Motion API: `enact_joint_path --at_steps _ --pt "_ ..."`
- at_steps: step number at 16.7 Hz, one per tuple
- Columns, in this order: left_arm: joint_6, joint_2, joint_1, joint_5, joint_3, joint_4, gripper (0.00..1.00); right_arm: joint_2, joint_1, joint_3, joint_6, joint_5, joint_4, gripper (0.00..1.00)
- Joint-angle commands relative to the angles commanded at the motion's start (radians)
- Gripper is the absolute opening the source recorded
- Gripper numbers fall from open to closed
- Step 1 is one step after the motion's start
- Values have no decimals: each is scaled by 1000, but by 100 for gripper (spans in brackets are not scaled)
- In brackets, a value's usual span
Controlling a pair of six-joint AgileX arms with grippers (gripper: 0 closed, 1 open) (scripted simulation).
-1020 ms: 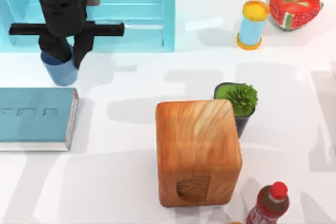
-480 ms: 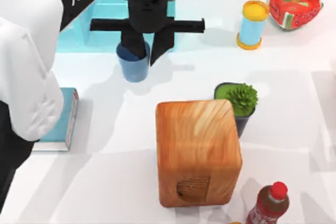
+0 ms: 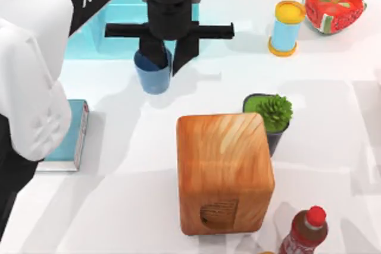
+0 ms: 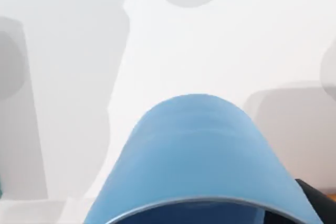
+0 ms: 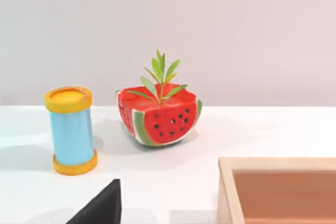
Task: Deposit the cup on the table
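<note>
We see a glossy white surface [image 3: 333, 147] spanning the top view, crossed by soft grey shadows, with a plain pale wall behind it in the right wrist view. Our left arm reaches in from the left side, its white casing covering much of that edge. A tall wooden block [image 3: 224, 172] stands near the middle, and a light-blue open bin [image 3: 125, 16] sits at the far left behind the arm. A teal book [image 3: 70, 136] lies flat by the left edge, partly under the arm. Beside the block stands a small potted plant [image 3: 271, 117]; a watermelon-shaped planter [image 3: 333, 5] and a light-blue cylinder with yellow lid [image 3: 285, 28] sit at the far right, and a red-capped bottle [image 3: 305, 231] at the near edge. Our left end effector [image 3: 165, 57] grips the blue cup [image 3: 153, 75] by its rim, upright, in front of the bin.
</note>
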Motion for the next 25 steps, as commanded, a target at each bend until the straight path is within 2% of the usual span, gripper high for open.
enact_joint_path --at_steps 7,13,25 --pt "15 -57 14 -2 -320 242 0 0 0 0 0 0 0 100" --pt "17 -64 14 -2 -354 275 0 0 0 0 0 0 0 100" --pt "17 -64 14 -2 -354 275 90 0 0 0 0 0 0 100"
